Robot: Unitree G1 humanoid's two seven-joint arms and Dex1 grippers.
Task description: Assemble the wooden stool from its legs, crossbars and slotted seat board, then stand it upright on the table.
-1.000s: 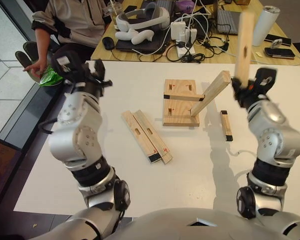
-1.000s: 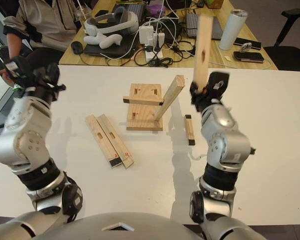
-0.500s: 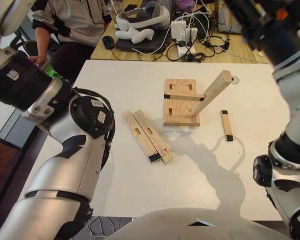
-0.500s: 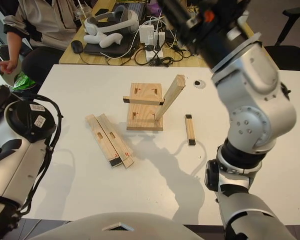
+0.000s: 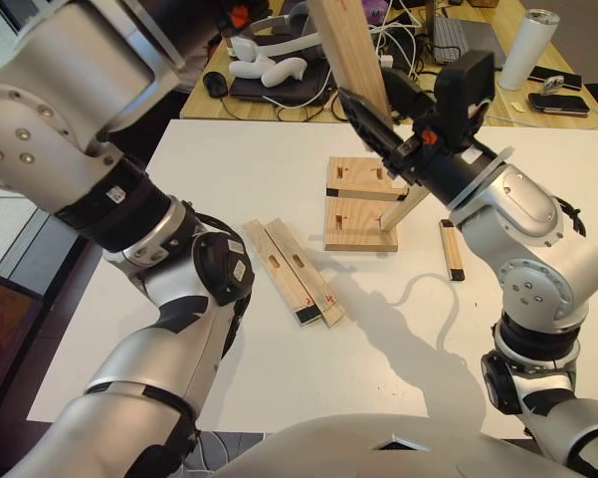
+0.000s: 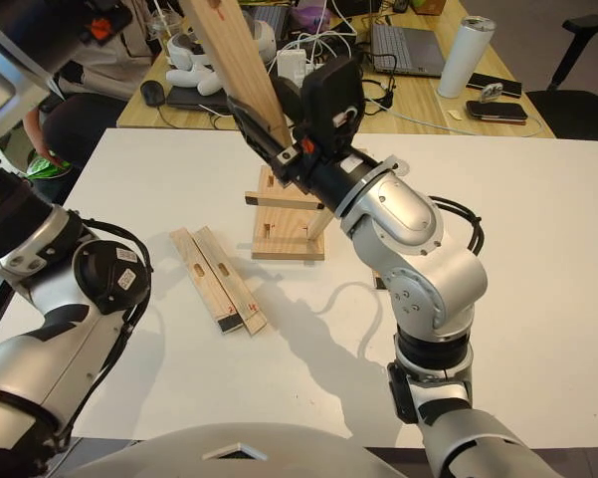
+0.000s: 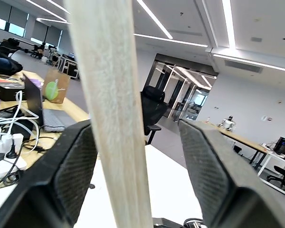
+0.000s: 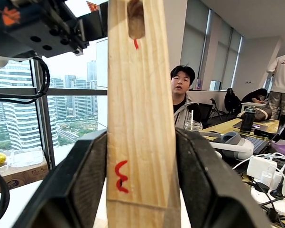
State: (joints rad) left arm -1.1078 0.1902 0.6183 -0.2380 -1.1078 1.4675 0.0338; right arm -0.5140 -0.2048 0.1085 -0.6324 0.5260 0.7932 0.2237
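Centre frame on the white table (image 5: 229, 388), the slotted seat board (image 5: 350, 214) carries one tilted leg (image 5: 418, 189). Upper centre, your right gripper (image 5: 380, 108) clamps the raised leg (image 5: 348, 45). The left gripper (image 7: 142, 175) straddles it, one pad clear. Likely best to close left firmly before right releases.

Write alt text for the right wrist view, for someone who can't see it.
A pale wooden leg is clamped between the two dark fingers of the right gripper. It has a slot near its far end and a red mark close to the fingers. Tall windows onto city towers lie behind.
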